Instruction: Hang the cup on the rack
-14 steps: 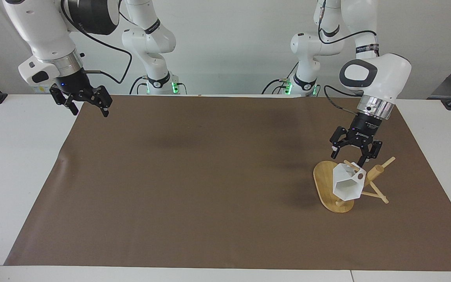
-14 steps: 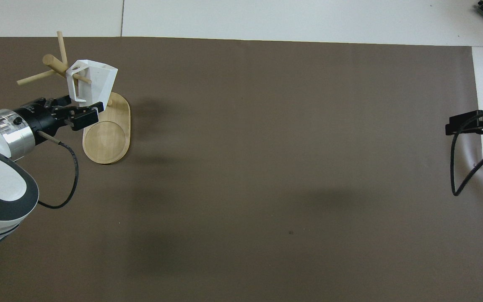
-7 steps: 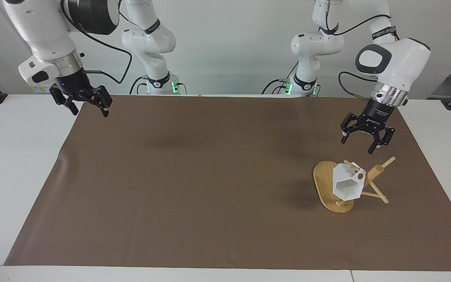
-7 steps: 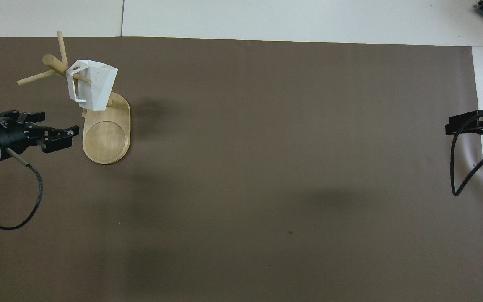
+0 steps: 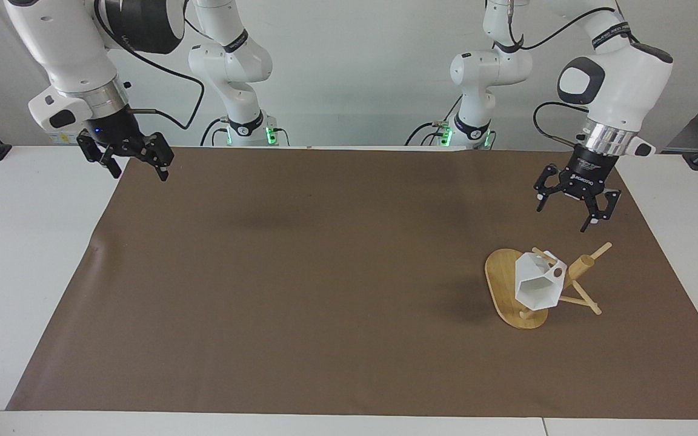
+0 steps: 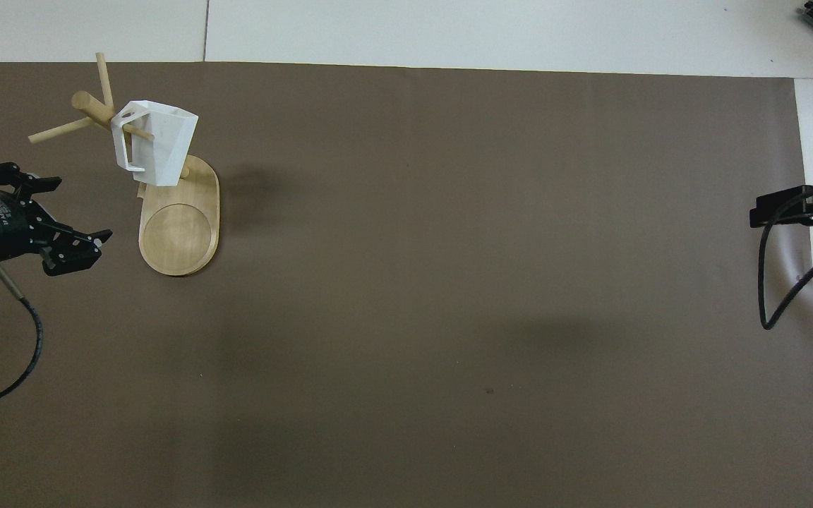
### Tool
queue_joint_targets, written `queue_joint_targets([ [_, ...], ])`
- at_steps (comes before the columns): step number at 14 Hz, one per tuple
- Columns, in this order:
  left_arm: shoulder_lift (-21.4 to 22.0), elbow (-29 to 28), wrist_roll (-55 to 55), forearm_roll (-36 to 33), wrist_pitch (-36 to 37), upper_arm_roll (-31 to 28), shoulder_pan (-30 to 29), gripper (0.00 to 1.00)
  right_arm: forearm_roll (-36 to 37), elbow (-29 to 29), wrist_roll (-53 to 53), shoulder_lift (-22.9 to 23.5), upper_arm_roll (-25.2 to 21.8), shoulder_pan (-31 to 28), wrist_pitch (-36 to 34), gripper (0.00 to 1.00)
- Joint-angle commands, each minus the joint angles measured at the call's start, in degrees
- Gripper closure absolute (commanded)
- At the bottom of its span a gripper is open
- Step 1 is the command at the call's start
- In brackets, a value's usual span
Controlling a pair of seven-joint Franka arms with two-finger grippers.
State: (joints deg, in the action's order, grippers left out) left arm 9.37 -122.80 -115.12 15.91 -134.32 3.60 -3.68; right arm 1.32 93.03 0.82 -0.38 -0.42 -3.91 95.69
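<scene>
The hanging looks done to me: the cup [image 5: 537, 284] sits on the rack [image 5: 509, 290] with one of the thin peg sticks [image 6: 140, 131] threaded through its blocky handle, its mouth tipped outward and its body clear of my fingers. The rack stands on the brown mat [image 5: 325, 290] toward my left arm's end of the table, near that end edge of the mat, its oval base flat and its post upright. My left gripper [image 5: 573, 204] is up in the air over the mat near that edge, apart from cup and rack, and its fingers stand spread wide with nothing between them. My right gripper [image 5: 137, 160] hangs over the mat's edge at the right arm's end, fingers also spread and empty; that arm only waits. What is left, as I judge it, is little more than drawing my left arm back to rest, provided the cup stays put on its peg, and it shows no sign of slipping. Against the earlier frames, the change is all in my left arm: a second ago my open fingers were right down at the cup, just above its handle, and since then I have lifted and pulled away toward my own base. The cup and rack have not shifted, and my right arm has not moved.
</scene>
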Motion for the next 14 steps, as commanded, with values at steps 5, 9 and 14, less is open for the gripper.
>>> queue_joint_targets([
  [5, -0.22, 7.40, 27.61, -7.82, 15.57, 0.44, -1.69, 0.00, -0.26, 1.27, 0.58, -1.20, 0.16, -0.22, 0.11, 0.00],
  [9, -0.22, 9.25, 57.82, -8.18, 20.41, 0.35, -1.86, 0.00, -0.35, 1.27, 2.34, -1.20, 0.16, -0.22, 0.11, 0.00],
  [14, -0.14, 9.69, 95.11, -10.36, 22.69, 0.27, -1.95, 0.00, -0.35, 1.27, 1.99, -1.20, 0.16, -0.14, 0.11, 0.00],
])
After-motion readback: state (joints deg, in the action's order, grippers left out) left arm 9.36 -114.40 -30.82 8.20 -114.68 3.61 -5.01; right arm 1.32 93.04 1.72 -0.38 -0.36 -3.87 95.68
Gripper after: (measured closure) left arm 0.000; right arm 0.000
